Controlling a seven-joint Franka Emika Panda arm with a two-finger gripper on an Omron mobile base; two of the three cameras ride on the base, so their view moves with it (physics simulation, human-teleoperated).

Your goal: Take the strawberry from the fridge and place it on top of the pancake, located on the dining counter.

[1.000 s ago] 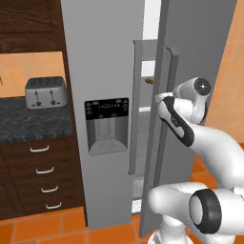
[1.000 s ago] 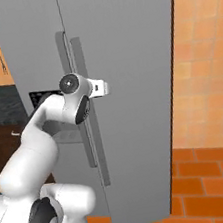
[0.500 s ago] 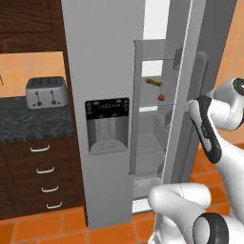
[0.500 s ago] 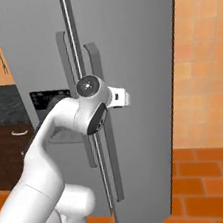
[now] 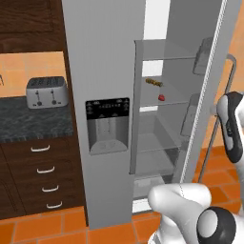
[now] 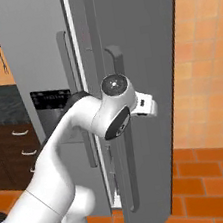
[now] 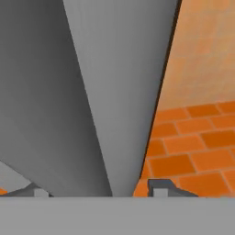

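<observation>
**Strawberry on the inner shelf, tool outside the open door**

With the fridge standing open on its right-hand side, the move ahead turns on one fact: the strawberry sits inside the cabinet on a middle shelf, while the tool is on the outer face of the swung-out door, by its long vertical handle. The door panel therefore stands between the two. In the left base view the fruit lies to the left of the arm's wrist and higher, deeper into the cabinet; just above and left of it on the same shelf lies a yellow-brown skewer-like food, close by but apart from it.

In the hand view the two fingertips stand spread with a grey upright shape, seemingly the handle or the door's edge, rising between them; I cannot tell whether they touch it, and I judge that they pinch nothing.

The strawberry is small and rounded, with no long axis that matters, so any approach angle should serve. My reading is that the arm must come round the door's free edge and reach leftward into the opening, steering clear of the skewer. The door looks wide enough open for that.
</observation>
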